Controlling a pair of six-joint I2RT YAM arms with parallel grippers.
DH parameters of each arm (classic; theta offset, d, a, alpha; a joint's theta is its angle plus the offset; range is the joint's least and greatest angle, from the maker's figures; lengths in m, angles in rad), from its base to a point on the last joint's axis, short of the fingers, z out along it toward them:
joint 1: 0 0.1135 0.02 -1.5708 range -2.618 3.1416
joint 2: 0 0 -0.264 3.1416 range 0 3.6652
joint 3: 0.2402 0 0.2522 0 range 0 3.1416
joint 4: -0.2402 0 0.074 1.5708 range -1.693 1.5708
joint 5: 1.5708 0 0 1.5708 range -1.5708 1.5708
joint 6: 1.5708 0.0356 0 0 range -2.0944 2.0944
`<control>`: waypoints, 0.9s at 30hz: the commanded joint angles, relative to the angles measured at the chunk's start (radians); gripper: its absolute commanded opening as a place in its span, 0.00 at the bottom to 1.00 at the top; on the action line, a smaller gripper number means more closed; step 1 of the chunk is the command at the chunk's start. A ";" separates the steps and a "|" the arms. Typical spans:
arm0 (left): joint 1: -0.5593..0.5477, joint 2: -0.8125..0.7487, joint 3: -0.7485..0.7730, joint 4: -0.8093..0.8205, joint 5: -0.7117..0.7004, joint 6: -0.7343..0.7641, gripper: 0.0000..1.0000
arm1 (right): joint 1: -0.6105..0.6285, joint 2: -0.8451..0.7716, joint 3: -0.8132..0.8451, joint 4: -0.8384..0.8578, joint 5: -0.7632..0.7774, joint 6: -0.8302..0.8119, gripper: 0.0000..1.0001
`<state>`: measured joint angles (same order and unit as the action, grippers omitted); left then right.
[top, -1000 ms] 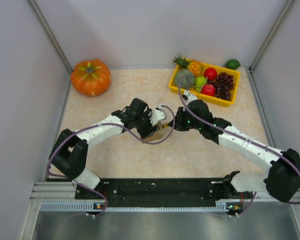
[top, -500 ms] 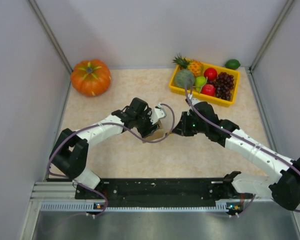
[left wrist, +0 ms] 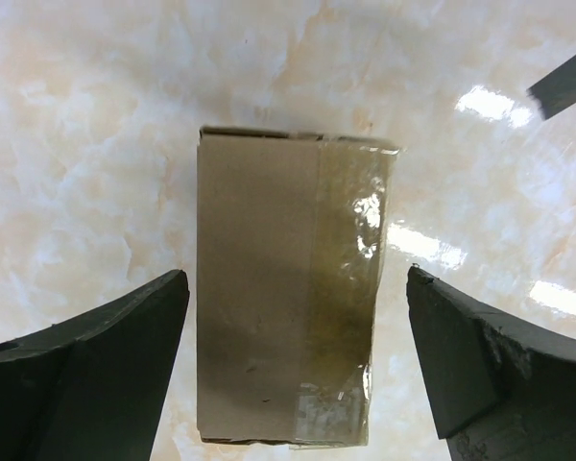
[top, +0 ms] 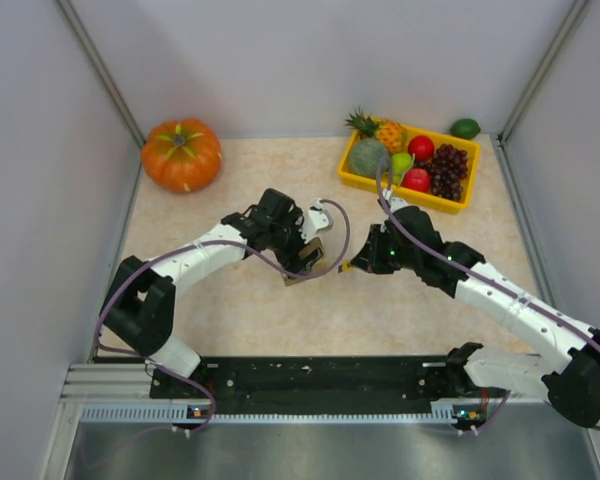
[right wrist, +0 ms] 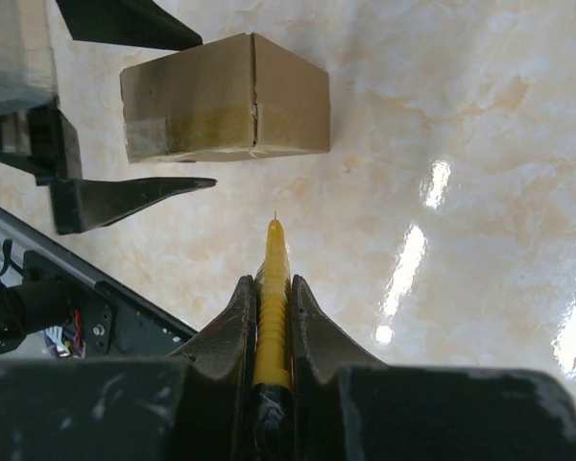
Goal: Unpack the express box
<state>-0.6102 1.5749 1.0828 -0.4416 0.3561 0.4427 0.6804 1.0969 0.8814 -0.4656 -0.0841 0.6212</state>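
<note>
- The express box (left wrist: 269,317) sits on the table (top: 230,310) near the middle, closed, with glossy tape (left wrist: 350,288) running down its top face.
- In the left wrist view its long axis runs from 12 to 6 o'clock. The taped seam runs the same way, offset toward 3 o'clock.
- The left gripper (left wrist: 296,279) is the nearer one and hangs right over the box. Its jaws are spread wide, one at 9 and one at 3 o'clock of the carton, both clear of the cardboard with bare table showing in each gap. It holds nothing.
- The right gripper (right wrist: 271,284) is clamped tight on a slim yellow cutter (right wrist: 274,252), its fine tip pointing out ahead.
- In the right wrist view the box lies at about 11 o'clock of that tip, near but apart, with a taped side turned toward it. From above, the box is at roughly 9 o'clock of the right gripper.
- The cutter's end also peeks into the left wrist view at 2 o'clock, well off the box.
- By my reckoning the next move depends on bringing the tip onto the tape line and drawing it along the seam. With nothing gripping it, the box could slide.
</note>
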 commanded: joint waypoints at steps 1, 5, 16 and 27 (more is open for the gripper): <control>0.003 -0.082 0.055 0.035 0.078 -0.033 0.99 | -0.001 -0.014 -0.001 0.010 0.027 -0.009 0.00; 0.006 -0.153 0.058 0.081 0.066 -0.062 0.99 | -0.001 0.009 -0.005 0.021 0.024 -0.029 0.00; 0.055 -0.231 0.009 0.204 -0.564 -0.441 0.99 | 0.002 0.127 -0.035 0.283 -0.074 -0.020 0.00; 0.177 -0.067 -0.024 0.084 -0.423 -0.746 0.81 | 0.001 0.280 0.071 0.326 0.023 -0.006 0.00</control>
<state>-0.4656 1.4353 1.0634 -0.2939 -0.1394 -0.1783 0.6804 1.3571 0.8738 -0.2157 -0.1055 0.6067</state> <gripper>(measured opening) 0.897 0.085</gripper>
